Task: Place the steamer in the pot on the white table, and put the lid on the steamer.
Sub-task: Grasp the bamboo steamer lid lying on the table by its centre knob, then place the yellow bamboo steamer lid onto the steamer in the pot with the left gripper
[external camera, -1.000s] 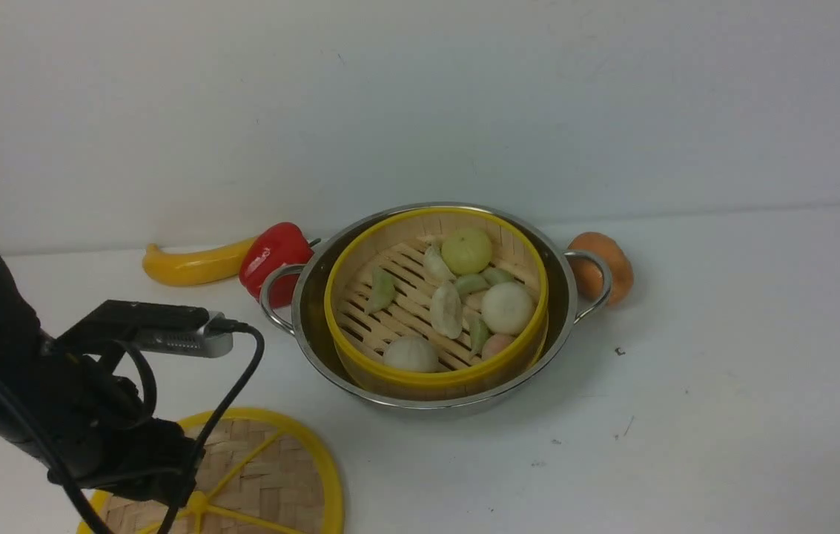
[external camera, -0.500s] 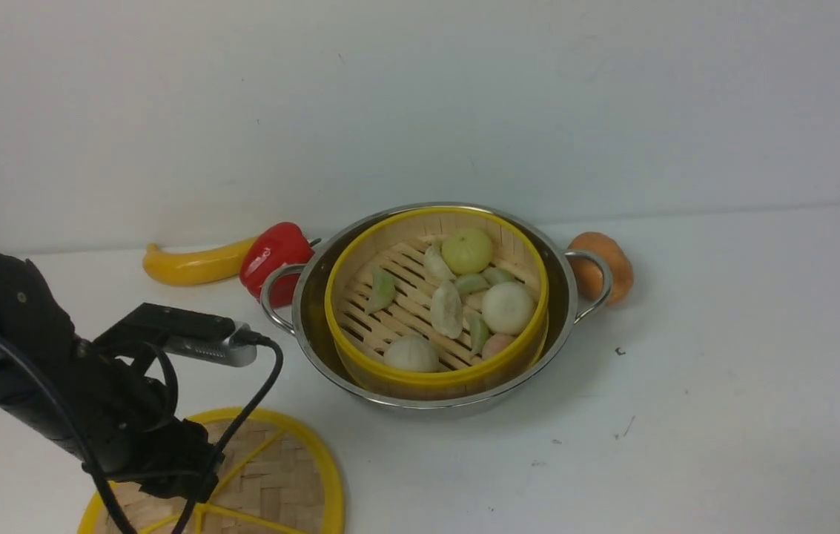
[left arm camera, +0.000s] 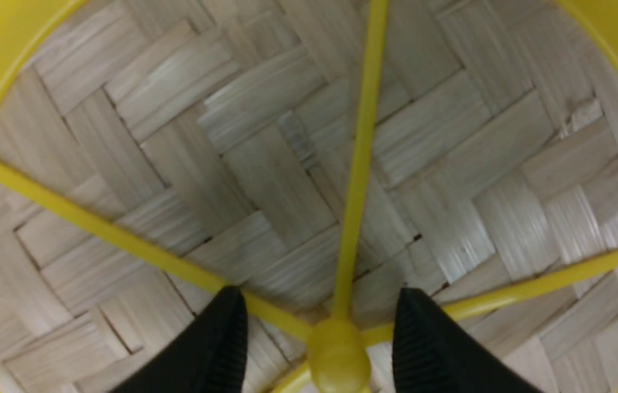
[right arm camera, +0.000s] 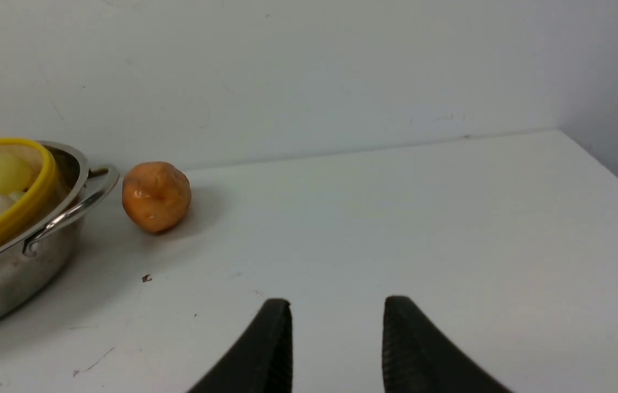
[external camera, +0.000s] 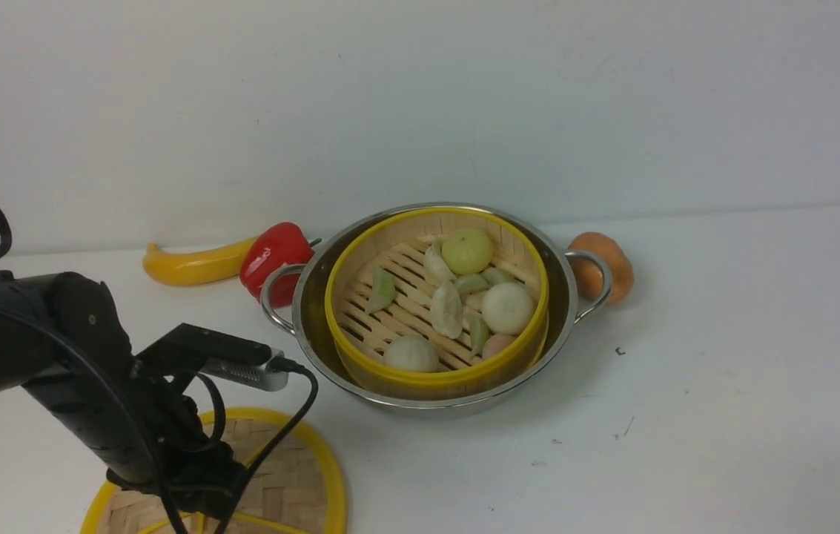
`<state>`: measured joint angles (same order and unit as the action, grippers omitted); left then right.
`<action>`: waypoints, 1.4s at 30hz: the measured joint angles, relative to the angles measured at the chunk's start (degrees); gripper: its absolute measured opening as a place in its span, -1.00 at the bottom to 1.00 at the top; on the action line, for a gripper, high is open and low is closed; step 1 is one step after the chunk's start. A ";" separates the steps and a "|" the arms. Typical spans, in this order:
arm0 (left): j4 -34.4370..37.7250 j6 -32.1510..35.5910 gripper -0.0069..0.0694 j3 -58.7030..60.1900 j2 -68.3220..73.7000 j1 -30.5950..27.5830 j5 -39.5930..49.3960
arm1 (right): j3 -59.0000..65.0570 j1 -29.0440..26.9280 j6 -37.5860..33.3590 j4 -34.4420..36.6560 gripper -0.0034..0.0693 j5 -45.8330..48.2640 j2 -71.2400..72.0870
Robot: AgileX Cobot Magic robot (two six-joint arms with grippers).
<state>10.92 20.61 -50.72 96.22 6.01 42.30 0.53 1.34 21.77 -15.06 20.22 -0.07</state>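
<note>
The steamer (external camera: 360,261), a yellow-rimmed bamboo basket holding buns and dumplings, sits inside the shiny pot (external camera: 420,404) on the white table (external camera: 723,386). The lid (external camera: 293,475), a flat woven disc with yellow rim and spokes, lies on the table near the front left, partly under my left arm (external camera: 86,371). In the left wrist view my left gripper (left arm camera: 319,299) is open, its black fingers on either side of the lid's yellow centre knob (left arm camera: 339,355), with a gap on each side. My right gripper (right arm camera: 337,304) is open over bare table, to the right of the pot (right arm camera: 9,273).
A yellow banana (external camera: 190,267) and a red pepper (external camera: 275,256) lie behind the pot's left handle. An orange fruit (external camera: 609,259) rests by the right handle. A white wall runs along the back, and the table's right edge (right arm camera: 609,174) shows in the right wrist view.
My left arm has moved right and lower over the lid, towards its centre. Pot, steamer and lid have not moved.
</note>
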 joint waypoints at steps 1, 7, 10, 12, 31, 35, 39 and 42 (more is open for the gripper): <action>-0.07 -0.26 0.06 0.00 0.00 0.00 0.07 | 0.00 0.00 0.00 0.00 -0.22 0.00 0.00; -0.43 -1.23 -0.12 0.00 0.00 0.00 1.65 | 0.00 0.00 0.00 0.00 -0.22 0.00 0.00; -0.72 -1.23 -0.32 -0.15 0.00 0.00 2.24 | 0.00 0.00 0.00 0.00 -0.22 0.00 0.00; -0.44 -1.24 -0.45 -0.45 0.00 0.05 2.57 | 0.00 0.00 0.00 0.00 -0.22 0.00 0.00; -4.77 -1.32 -0.52 -6.27 -7.87 0.12 10.12 | 0.00 0.00 0.00 0.00 -0.22 0.00 0.00; -8.63 -1.94 -0.52 -7.47 -13.66 0.12 10.99 | 0.00 0.00 0.00 0.00 -0.22 0.00 0.00; -9.52 -2.33 -0.52 -8.17 -17.23 0.12 12.07 | 0.00 0.00 0.00 0.00 -0.22 0.00 0.00; -9.77 -2.72 -0.52 -9.45 -20.14 0.12 12.27 | 0.00 0.00 0.00 0.00 -0.22 0.00 0.00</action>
<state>1.15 17.90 -60.17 76.08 6.14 54.57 0.53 1.34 21.77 -15.06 20.22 -0.07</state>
